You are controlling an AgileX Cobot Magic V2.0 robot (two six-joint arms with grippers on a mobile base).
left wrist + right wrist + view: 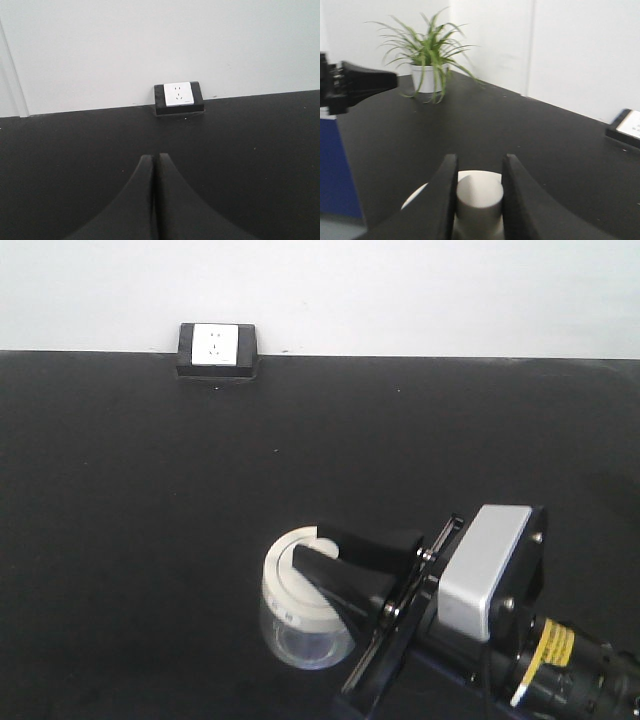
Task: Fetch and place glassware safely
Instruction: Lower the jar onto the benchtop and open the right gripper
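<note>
Glass jar (300,625) located above the near centre of the black counter (150,500), base lifted off the surface, clear body visible below the cream-white lid (290,575). Right gripper (318,547) reaching in from the near right, tilted, with jaws placed on either side of the lid's central knob (479,197). In the right wrist view, both black fingers (445,200) seen flanking the knob and lying against its sides, so jaws pinching the knob; lid rim showing as a pale arc to the left of the fingers. Silver camera housing (485,570) mounted on the right wrist, with a yellow label (548,650) on the arm behind it. Left gripper (155,165) held above bare counter, jaws pressed together with only a thin seam between them, nothing held. Left gripper also visible at the left edge of the right wrist view, well apart from the jar. Wall socket (217,348) in a black frame set at the far edge of the counter against the white wall (420,290), left of centre. Potted plant (427,55) in a white pot standing on the counter, shown in the right wrist view only, well apart from the jar.
</note>
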